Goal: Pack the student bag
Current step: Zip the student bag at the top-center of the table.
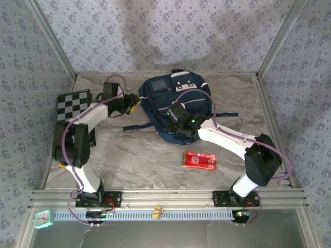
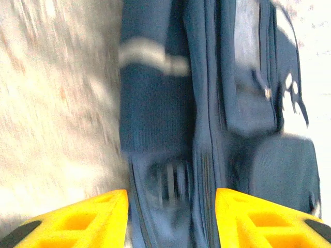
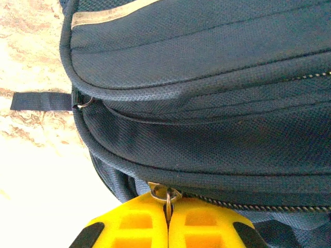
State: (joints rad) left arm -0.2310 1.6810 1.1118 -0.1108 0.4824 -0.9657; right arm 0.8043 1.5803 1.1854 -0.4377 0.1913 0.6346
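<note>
The student bag (image 1: pixel 164 98) lies flat in the middle of the table, navy blue with a white panel at its far end. In the right wrist view, my right gripper (image 3: pixel 167 219) is shut on the metal zipper pull (image 3: pixel 166 196) at the bag's (image 3: pixel 207 77) near edge; in the top view that gripper (image 1: pixel 179 125) sits over the bag's near side. My left gripper (image 1: pixel 134 103) is at the bag's left edge. Its yellow fingers (image 2: pixel 88 222) stand wide apart and open, with blurred bag fabric (image 2: pixel 160 103) between and beyond them.
A red flat packet (image 1: pixel 199 161) lies on the marble tabletop (image 1: pixel 129 155) in front of the bag. A black and white checkerboard (image 1: pixel 72 102) sits at the far left. Dark straps (image 1: pixel 135 126) trail from the bag's sides. Patterned walls enclose the table.
</note>
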